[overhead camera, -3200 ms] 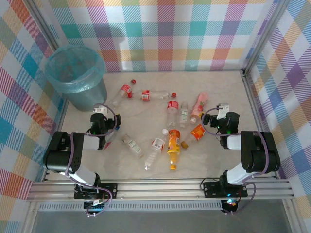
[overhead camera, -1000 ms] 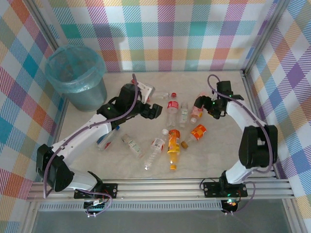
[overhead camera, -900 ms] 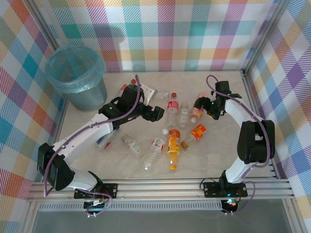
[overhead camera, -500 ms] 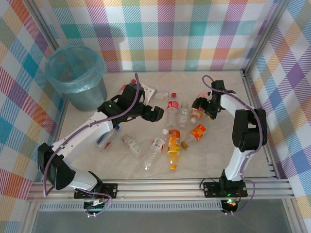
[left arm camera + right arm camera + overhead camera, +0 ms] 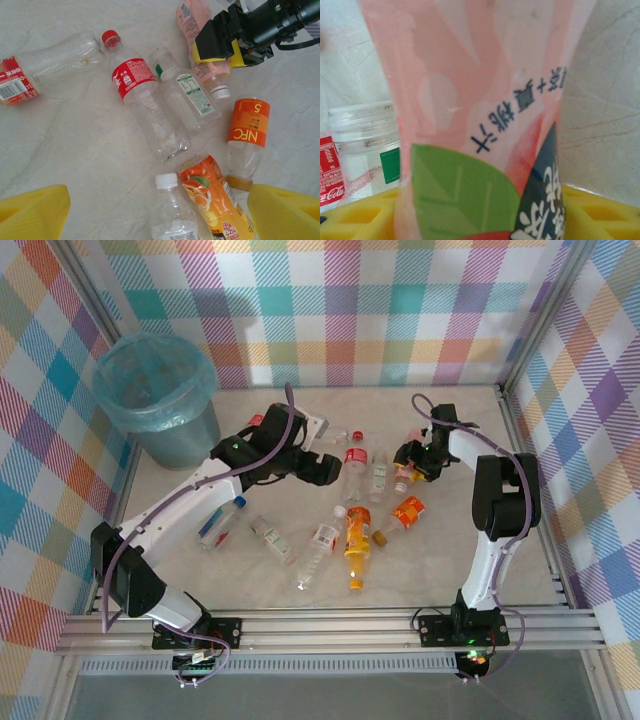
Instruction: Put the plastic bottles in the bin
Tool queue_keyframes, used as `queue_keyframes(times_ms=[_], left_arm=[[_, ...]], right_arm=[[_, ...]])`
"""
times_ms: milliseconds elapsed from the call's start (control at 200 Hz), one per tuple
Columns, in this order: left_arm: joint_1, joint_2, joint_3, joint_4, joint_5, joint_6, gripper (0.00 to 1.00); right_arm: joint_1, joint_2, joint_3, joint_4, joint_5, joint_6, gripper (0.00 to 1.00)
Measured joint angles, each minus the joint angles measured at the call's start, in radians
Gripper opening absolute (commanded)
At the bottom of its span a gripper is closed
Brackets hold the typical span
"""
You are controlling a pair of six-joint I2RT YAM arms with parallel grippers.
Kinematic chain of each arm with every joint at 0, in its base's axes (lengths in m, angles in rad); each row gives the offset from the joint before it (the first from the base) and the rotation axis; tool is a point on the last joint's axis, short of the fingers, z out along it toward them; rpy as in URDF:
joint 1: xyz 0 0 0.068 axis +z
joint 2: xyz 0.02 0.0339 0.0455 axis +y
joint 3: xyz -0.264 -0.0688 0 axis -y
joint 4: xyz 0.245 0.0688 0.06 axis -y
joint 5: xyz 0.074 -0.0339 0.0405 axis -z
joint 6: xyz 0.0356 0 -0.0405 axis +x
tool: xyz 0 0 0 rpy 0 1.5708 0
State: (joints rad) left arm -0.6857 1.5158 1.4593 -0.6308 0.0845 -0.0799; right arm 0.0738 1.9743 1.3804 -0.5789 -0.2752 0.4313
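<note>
both arms have unfolded from beside their bases and now reach out over the scattered plastic bottles. in the last half second your left gripper has slid a touch to the right, and your right gripper has closed in on the pink bottle.

your left claw hangs wide open above the table. its yellow fingers sit at the two lower corners of the wrist view and hold nothing. under it lie a red-label bottle, a green-label bottle just beside that, an orange nfc bottle, an orange juice bottle and a white-capped bottle.

your right claw straddles the pink bottle, with one of its yellow pads on each side. you cannot tell from these views whether they press on it. the pink bottle lies on the table, its capped end near the green-label bottle.

a blue-capped bottle lies on the near side of your left arm. the bin, lined with a light-blue bag, stands at the far left corner, well apart from both grippers.
</note>
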Motion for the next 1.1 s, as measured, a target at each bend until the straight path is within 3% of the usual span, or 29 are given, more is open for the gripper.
queue_keyframes(times_ms=[235, 445, 725, 875, 1100], left_arm=[[0.000, 0.033, 0.125, -0.058, -0.018, -0.076, 0.93], [0.005, 0.056, 0.289, -0.086, -0.009, -0.165, 0.94], [0.066, 0.124, 0.507, -0.096, 0.113, -0.278, 0.93], [0.080, 0.140, 0.515, -0.094, 0.174, -0.314, 0.93], [0.080, 0.146, 0.514, -0.079, 0.266, -0.338, 0.93]], right_arm=[[0.000, -0.020, 0.006, -0.045, 0.000, -0.031, 0.58], [0.018, -0.214, 0.013, -0.087, -0.027, -0.098, 0.58], [0.173, -0.477, 0.034, -0.063, -0.149, -0.246, 0.59], [0.259, -0.599, -0.002, 0.038, -0.235, -0.288, 0.59], [0.295, -0.681, -0.034, 0.154, -0.315, -0.296, 0.58]])
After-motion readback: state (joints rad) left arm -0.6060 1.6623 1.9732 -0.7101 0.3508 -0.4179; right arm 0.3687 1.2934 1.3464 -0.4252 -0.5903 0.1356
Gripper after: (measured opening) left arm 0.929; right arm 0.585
